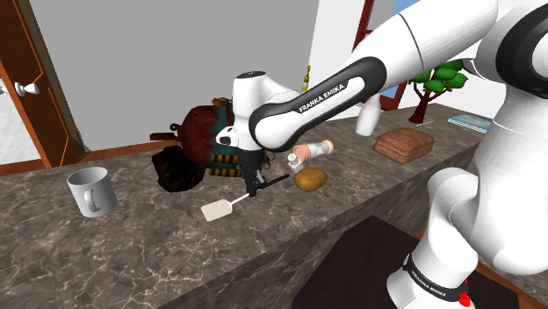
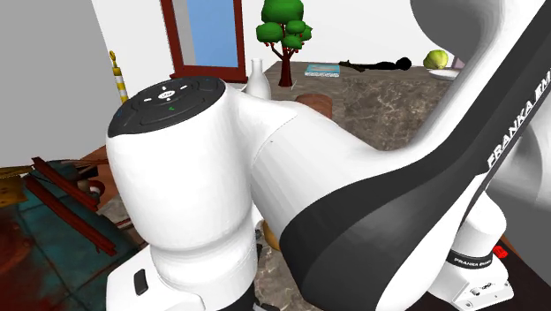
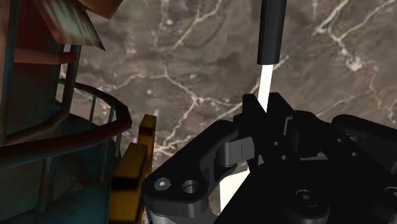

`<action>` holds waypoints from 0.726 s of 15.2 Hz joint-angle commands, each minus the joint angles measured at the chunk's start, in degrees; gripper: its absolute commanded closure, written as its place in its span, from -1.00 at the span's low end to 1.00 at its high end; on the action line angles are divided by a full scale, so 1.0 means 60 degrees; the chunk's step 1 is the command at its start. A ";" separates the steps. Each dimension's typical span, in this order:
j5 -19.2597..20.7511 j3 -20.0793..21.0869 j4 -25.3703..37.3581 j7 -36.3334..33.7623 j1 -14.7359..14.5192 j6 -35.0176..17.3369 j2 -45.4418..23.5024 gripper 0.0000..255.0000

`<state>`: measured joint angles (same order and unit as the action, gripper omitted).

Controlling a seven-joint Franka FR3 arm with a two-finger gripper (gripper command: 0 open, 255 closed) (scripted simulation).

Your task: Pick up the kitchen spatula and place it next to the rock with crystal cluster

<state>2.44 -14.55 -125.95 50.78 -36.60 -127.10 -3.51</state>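
Pickup is the step we judge to be in hand: the all-black two-finger gripper (image 1: 254, 188) holds its jaws nearly together on the kitchen spatula (image 1: 217, 210), clasping the thin white neck where the black handle begins, as the wrist view shows. The spatula lies slantwise over the dark veined marble desk (image 1: 132, 255), its flat white blade toward the shoulder view's left; we cannot tell whether it is clear of the surface. The black jagged rock sits just beyond the blade, so we expect the next move to call for a short lift, a small carry and a gentle set-down without knocking it. We count one spatula, one rock, one grey mug (image 1: 92, 191), one white vase (image 1: 369, 116) and one brown cushion-like block (image 1: 403, 145).
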 commanded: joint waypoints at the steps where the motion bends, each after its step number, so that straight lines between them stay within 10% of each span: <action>1: 0.0029 -0.0055 -0.0039 -0.0006 0.0053 -0.0057 -0.0034 1.00; 2: 0.0029 -0.0051 -0.0039 -0.0006 0.0057 -0.0057 -0.0034 1.00; 3: 0.0023 -0.0051 -0.0033 -0.0003 0.0057 -0.0072 -0.0056 -1.00; 11: 0.0137 -0.0023 0.0456 -0.0090 0.0023 0.0889 0.0428 -1.00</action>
<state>3.01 -14.63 -124.27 50.34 -36.48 -123.59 -1.91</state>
